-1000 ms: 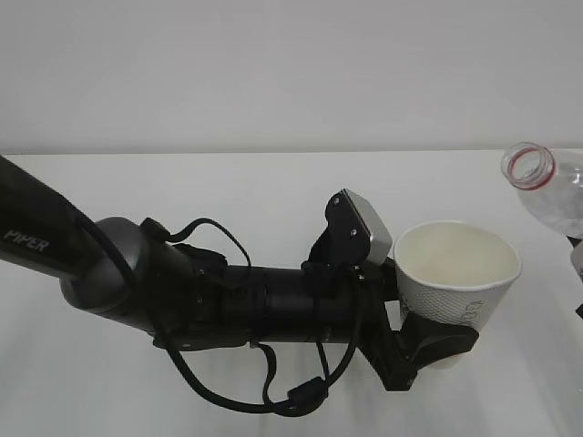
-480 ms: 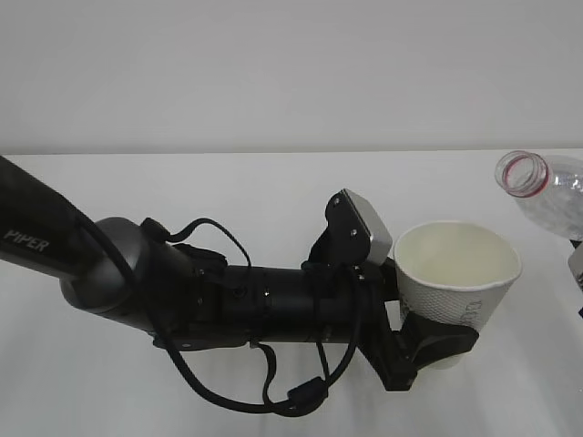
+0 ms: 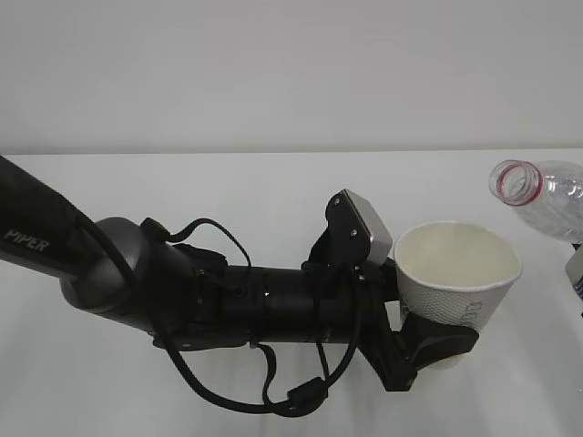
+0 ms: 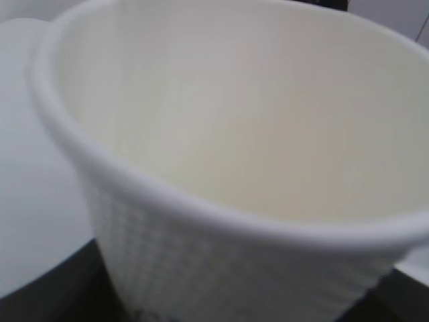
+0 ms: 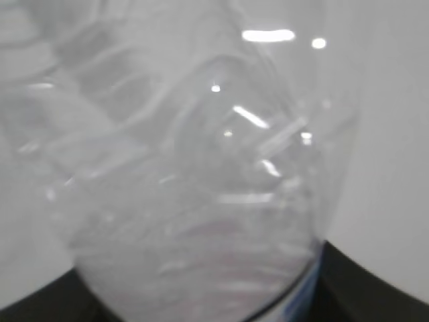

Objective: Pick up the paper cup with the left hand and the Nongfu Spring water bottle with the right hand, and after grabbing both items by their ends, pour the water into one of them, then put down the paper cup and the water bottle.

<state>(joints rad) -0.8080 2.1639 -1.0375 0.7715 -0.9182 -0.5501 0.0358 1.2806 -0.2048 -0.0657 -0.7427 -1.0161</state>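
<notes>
clear plastic nongfu spring water bottle (image 3: 547,196) is cut off at the right edge of the exterior view; label hidden, only neck, red ring and shoulder show. long axis tilted, uncapped mouth pointing left, above and right of the paper cup (image 3: 455,282). right tool out of that view; wrist view is a blurred close-up of the bottle, grip not discernible. "piper" readable on the left arm (image 3: 137,282). cup upright above the white tabletop (image 3: 228,191), lettering illegible. left tool (image 3: 428,350) clamps the cup's lower end.

Left hand (image 3: 428,341) clamped; arm stretched rightward.
</notes>
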